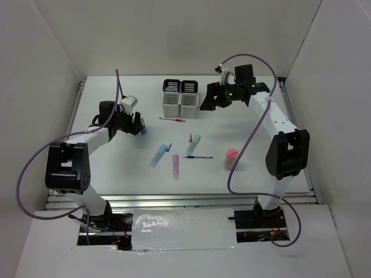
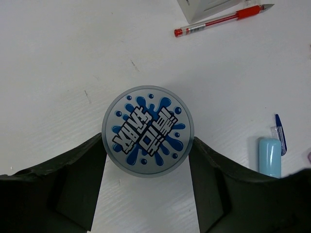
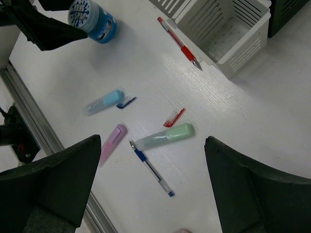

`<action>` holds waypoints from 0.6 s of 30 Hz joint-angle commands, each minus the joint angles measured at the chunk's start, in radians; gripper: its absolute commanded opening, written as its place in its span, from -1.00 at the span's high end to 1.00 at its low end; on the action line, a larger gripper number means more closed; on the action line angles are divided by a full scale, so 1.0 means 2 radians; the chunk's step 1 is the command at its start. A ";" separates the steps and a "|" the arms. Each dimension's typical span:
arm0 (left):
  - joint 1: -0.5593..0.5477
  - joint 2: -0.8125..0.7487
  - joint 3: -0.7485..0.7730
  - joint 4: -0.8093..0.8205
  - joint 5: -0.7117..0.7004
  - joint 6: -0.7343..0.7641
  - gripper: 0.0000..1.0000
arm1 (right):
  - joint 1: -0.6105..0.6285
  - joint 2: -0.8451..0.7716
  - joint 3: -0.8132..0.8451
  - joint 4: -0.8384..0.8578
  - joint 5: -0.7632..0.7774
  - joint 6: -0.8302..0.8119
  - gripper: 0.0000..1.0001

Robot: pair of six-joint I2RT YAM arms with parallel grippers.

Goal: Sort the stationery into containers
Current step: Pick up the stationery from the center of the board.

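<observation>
- Slippage is the first worry. The left fingers [image 2: 73,189] are clamped on the blue round jar [image 2: 147,132], one pad on each side. Each pad meets only a narrow strip of a curved, smooth-looking wall, so the jar could squirt forward past the tips or twist during a carry. I cannot tell whether it rests on the counter [image 2: 58,58] or hangs just above it.
- A low carry could sweep the red pen [image 2: 218,19], which lies ahead and to the right of those fingers, beside a white cup's foot.
- The pen cups [image 1: 180,98] have small square mouths. A round jar let go off-centre may catch a rim and topple out.
- The right fingers [image 3: 53,184] are spread wide and empty. A white slotted cup [image 3: 228,34] sits ahead of them on the right, so two arms near the cups might crowd each other.
- The jar is a squat cylinder, and its glossy flat top carries a blue splash print.
- A green stick [image 3: 167,136] and a purple stick [image 3: 111,141] lie below the right fingers. Both are stubby, rounded pastel plastic that looks ready to roll.
- The blue pen [image 3: 150,172] is thin, and the counter is matte white.
</observation>
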 commanded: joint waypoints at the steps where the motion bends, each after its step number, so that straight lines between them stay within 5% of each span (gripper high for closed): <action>1: 0.006 -0.026 0.026 0.035 0.026 -0.015 0.18 | -0.005 -0.030 -0.004 0.015 -0.009 -0.008 -0.85; 18: -0.002 0.078 0.260 0.045 0.037 -0.086 0.33 | -0.025 -0.033 -0.018 0.025 -0.014 -0.001 -0.85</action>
